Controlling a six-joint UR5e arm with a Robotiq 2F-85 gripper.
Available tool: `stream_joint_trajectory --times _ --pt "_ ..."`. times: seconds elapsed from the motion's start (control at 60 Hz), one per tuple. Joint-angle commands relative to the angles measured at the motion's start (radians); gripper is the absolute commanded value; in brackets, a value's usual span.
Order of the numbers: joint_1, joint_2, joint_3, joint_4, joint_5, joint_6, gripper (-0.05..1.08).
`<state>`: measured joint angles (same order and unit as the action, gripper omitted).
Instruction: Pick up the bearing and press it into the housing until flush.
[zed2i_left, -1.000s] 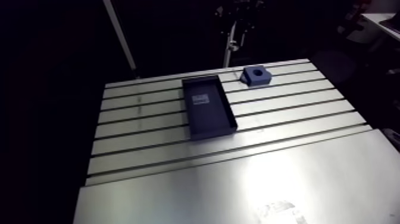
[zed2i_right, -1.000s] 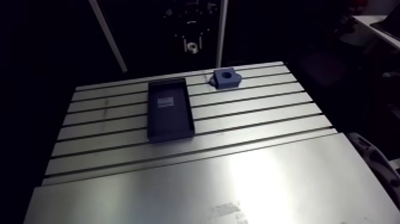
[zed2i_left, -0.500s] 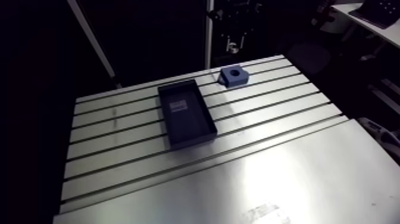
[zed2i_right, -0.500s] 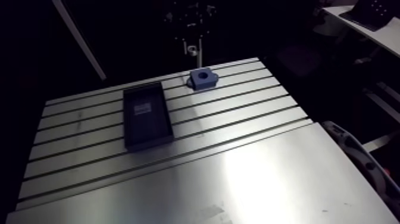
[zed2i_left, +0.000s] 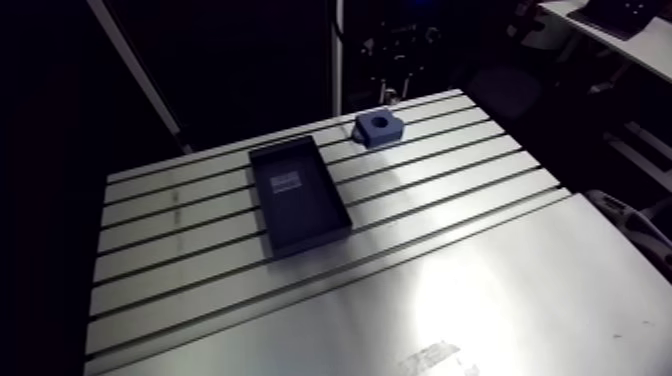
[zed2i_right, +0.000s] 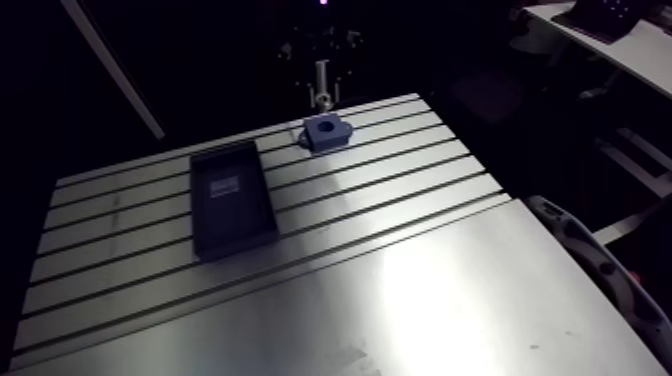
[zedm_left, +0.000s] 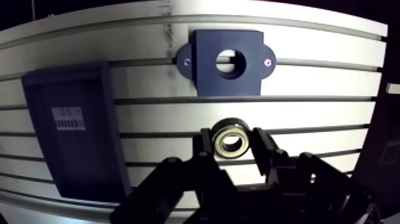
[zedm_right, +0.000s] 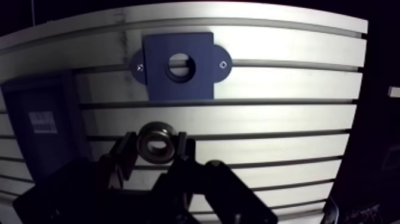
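Between the fingers of our pincer (zedm_left: 231, 149) we hold the bearing (zedm_left: 231, 142) clamped. Ahead, apart, sits the blue housing (zedm_left: 226, 62), only slotted table (zedm_left: 321, 83) between; a dark tray (zedm_left: 77, 149) lies beside.

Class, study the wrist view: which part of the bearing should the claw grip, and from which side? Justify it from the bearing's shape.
Grip the bearing by its outer ring, pinched from two opposite sides of the rim, as the claw does here. The round outer wall offers two facing contact spots, and this hold leaves the flat face and bore free to meet the housing.
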<state>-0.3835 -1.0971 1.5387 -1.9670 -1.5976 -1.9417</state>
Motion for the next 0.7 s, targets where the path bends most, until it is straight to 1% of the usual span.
stream_joint_trajectory --times 0.017,0.133,0.35,0.483,0.7 --pt "-0.005 0.045 -0.008 -0.032 0.000 0.005 0.72" --pt "-0.003 0.072 -0.019 -0.043 0.000 0.012 0.72" --pt "0.003 0.099 -0.038 -0.054 0.000 0.022 0.74" --pt "0.005 0.126 -0.063 -0.059 0.005 0.032 0.74" --pt "0.009 0.152 -0.088 -0.059 0.000 0.046 0.74"
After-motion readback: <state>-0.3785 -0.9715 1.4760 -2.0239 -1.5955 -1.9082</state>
